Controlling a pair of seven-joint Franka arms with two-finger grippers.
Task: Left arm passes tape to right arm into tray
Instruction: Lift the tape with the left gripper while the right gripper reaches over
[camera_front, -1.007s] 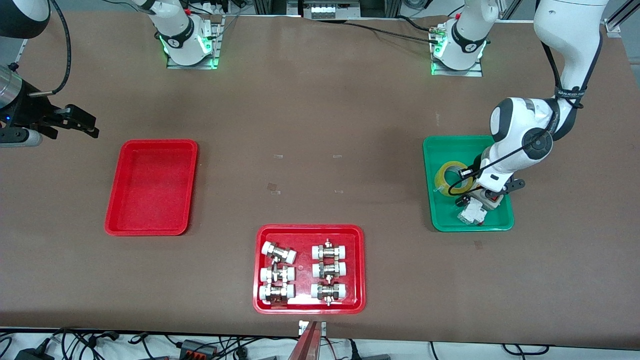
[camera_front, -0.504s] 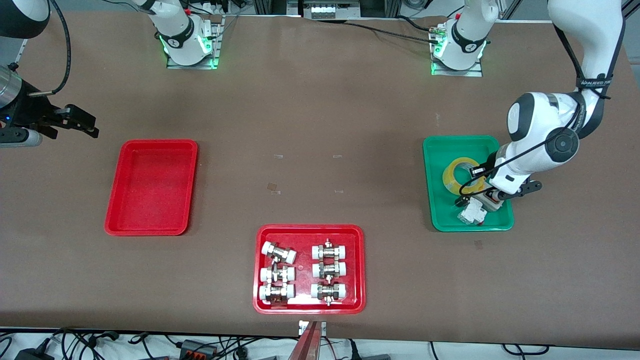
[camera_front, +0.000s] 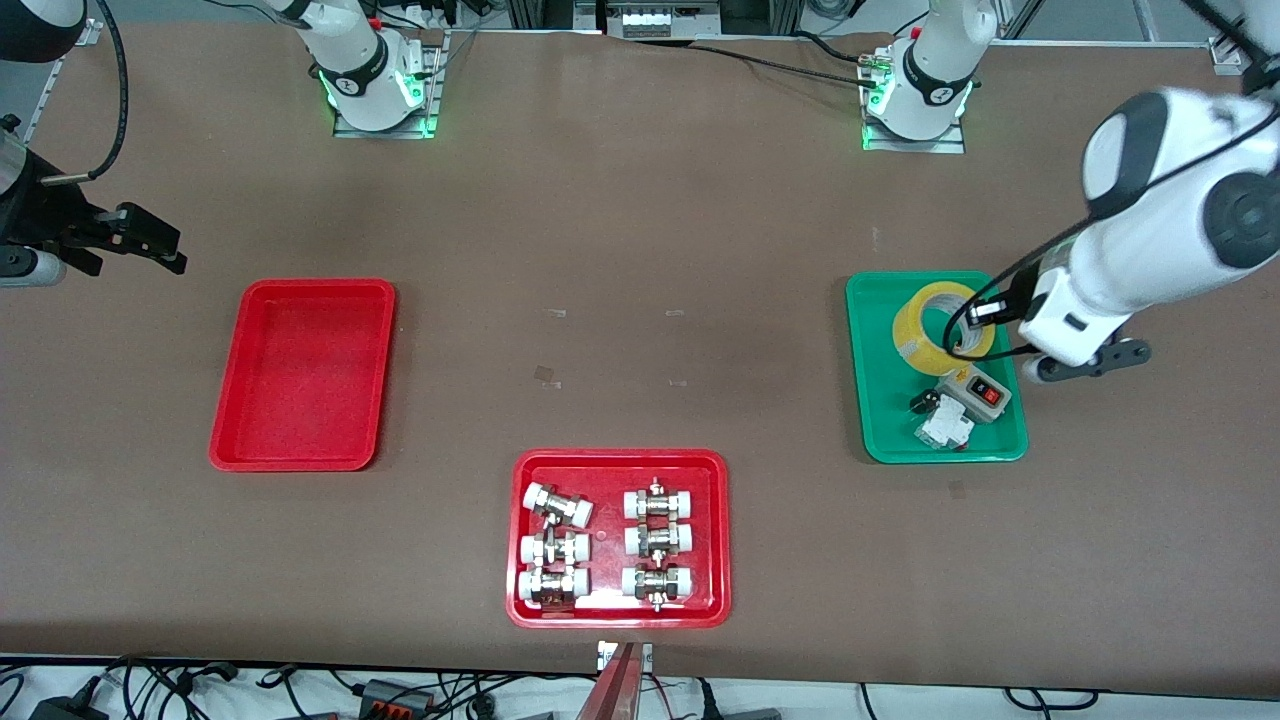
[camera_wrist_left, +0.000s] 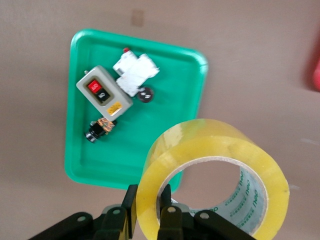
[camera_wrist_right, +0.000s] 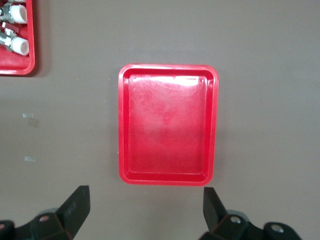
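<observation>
The yellow tape (camera_front: 915, 335) hangs in the air over the green tray (camera_front: 880, 425), held by my left gripper (camera_front: 985, 330). In the left wrist view the left gripper (camera_wrist_left: 148, 202) is shut on the wall of the tape (camera_wrist_left: 210, 150), one finger outside the roll and one inside the hole. The plain red tray (camera_front: 300, 375) lies empty toward the right arm's end of the table. My right gripper (camera_front: 160, 248) hovers over bare table beside that tray. In the right wrist view the right gripper (camera_wrist_right: 145, 205) is open and empty, with the red tray (camera_wrist_right: 167, 125) below it.
The green tray (camera_wrist_left: 125, 155) holds a grey switch box (camera_front: 978, 393), a white part (camera_front: 945, 428) and small black pieces. A red tray with white-capped metal fittings (camera_front: 520, 600) lies near the front edge at mid-table.
My left arm has lifted the tape up off the green tray's floor and swung outward and higher. My right gripper has stayed almost still beside the red tray.
</observation>
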